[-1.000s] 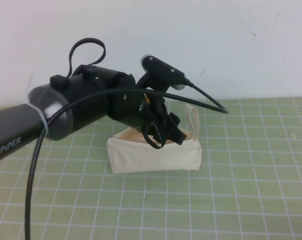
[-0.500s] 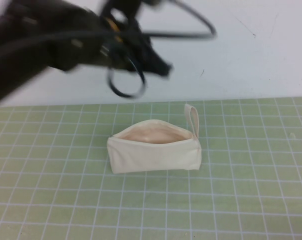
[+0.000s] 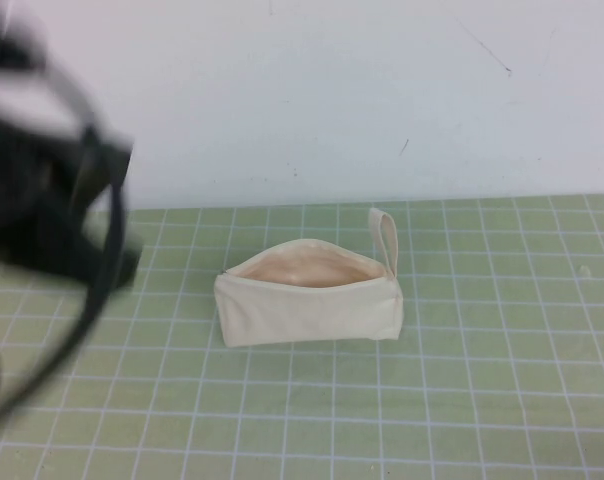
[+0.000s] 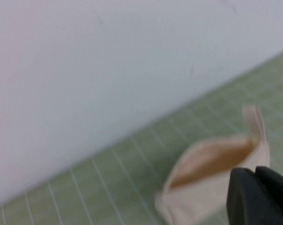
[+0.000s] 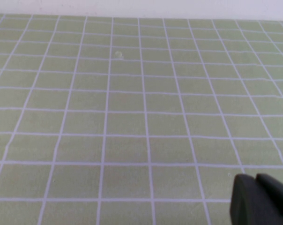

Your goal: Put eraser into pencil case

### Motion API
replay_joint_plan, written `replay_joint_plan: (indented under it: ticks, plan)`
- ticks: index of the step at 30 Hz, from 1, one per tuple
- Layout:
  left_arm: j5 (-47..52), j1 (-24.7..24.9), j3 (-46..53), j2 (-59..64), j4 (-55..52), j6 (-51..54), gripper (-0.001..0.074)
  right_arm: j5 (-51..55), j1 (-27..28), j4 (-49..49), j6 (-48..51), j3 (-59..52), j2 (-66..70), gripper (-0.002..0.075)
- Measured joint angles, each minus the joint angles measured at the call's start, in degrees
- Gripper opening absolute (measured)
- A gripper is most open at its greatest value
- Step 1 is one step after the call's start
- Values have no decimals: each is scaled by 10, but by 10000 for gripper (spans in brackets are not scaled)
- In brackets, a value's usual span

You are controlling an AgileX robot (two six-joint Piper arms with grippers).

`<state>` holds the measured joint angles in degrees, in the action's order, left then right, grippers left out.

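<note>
high view: one pencil case (image 3: 309,304) sits on the green grid mat (image 3: 482,380), near the middle, its zip mouth open and showing the peach lining. one loop strap (image 3: 386,238) stands up at its 1 o'clock end. the left arm (image 3: 42,200) is a dark blur at 9 o'clock, well apart from the pencil case; its gripper cannot be made out here. the eraser does not show in any view, so i cannot tell where it is.

left wrist view: the left gripper (image 4: 259,197) shows as two dark fingertips pressed together, clenched with nothing seen between them. one pencil case (image 4: 202,178) lies behind them, mouth open, before the white wall (image 4: 108,61).

right wrist view: the right gripper (image 5: 259,201) hangs over bare mat (image 5: 132,103), its two dark fingertips closed against each other, holding nothing visible.
</note>
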<state>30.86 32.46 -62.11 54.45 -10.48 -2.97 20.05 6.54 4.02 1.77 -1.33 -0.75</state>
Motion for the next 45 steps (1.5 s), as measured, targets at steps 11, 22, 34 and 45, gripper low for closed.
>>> replay_joint_plan:
  ticks: [11,22,34,45]
  plan:
    - [138,0,198,-111,50,-21,0,0,0,0,0,0,0,-1]
    - [-139,-47,413,-237,121,-34,0,0,0,0,0,0,0,-1]
    - [-280,-179,636,-502,135,-73,-1,0,0,0,0,0,0,-1]
    - [-120,-252,634,-549,148,-72,-1,0,0,0,0,0,0,-1]
